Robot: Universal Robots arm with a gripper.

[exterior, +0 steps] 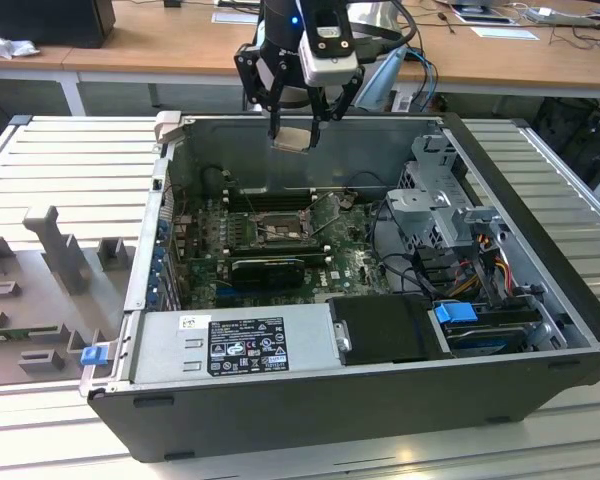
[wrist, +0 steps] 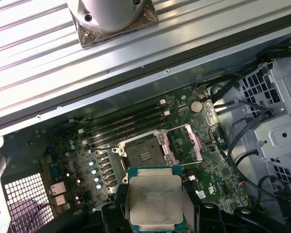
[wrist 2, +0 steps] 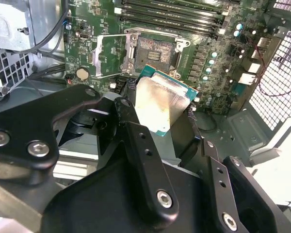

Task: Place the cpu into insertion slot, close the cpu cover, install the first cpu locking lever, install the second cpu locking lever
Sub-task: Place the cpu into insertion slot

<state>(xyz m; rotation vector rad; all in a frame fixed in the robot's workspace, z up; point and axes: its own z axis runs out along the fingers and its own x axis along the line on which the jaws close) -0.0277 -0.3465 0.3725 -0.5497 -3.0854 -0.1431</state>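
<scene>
My gripper (exterior: 296, 128) hangs above the open computer case, shut on the cpu (exterior: 292, 140) by its edges. The cpu (wrist: 155, 201) is a flat square chip with a pale metal top, and it sits tilted between the black fingers (wrist 2: 136, 141). Below it on the green board lies the insertion slot (wrist: 143, 153), a square socket with a dark recessed centre that stands open and bare. The cpu cover (wrist: 189, 141) is swung open beside the socket. In the second wrist view the cpu (wrist 2: 160, 104) hovers just short of the insertion slot (wrist 2: 155, 51), with the cover (wrist 2: 106, 56) beside it.
Long memory slots (exterior: 270, 195) run behind the socket and a long black card (exterior: 270, 268) lies in front of it. A grey power supply (exterior: 235, 340) fills the case's near side. A metal drive cage (exterior: 445, 200) with cables stands at the exterior view's right.
</scene>
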